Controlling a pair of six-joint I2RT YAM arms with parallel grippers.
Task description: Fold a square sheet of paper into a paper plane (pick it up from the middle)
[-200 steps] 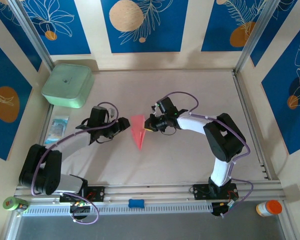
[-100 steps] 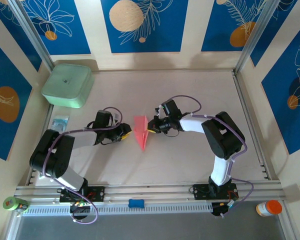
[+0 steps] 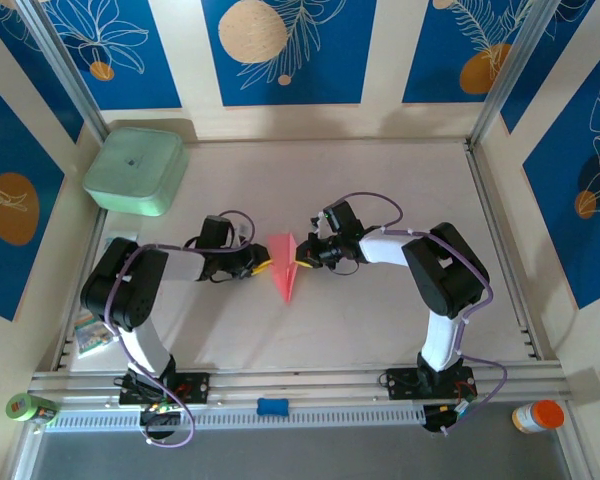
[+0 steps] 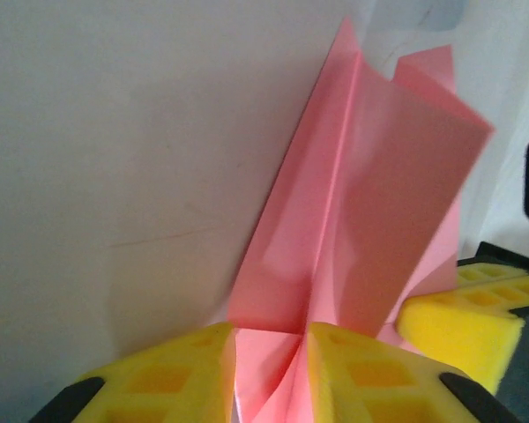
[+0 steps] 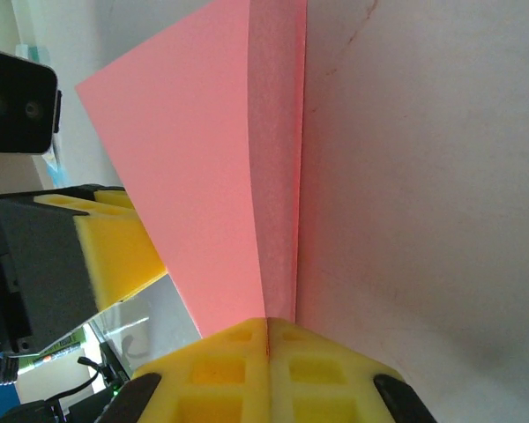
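Left gripper (image 3: 263, 267): the yellow pads (image 4: 172, 381) stand on either side of the paper plane (image 3: 283, 262) at its left edge. Folded pink layers fill the narrow gap between the pads but the jaws are still part open around the paper, not yet clamped on it. In the left wrist view the paper plane (image 4: 370, 203) rises from between the pads. Its centre crease runs away from the camera and the flaps tilt up on both sides.

Right gripper (image 3: 302, 262): the pads are pressed together, with the right edge of the plane pinched in the seam between them. This is plain in the right wrist view, where one smooth pink flap spreads out above the pads.

The two grippers face each other across the plane, just apart, each one's pad visible to the other's camera.

The plane sits at mid-table (image 3: 380, 330), wide end far, pointed tip near. Whether its underside rests on the surface cannot be told.

A mint-green box (image 3: 135, 170) sits in the far left corner, well apart. Printed packets (image 3: 93, 330) lie at the left edge by the left arm.
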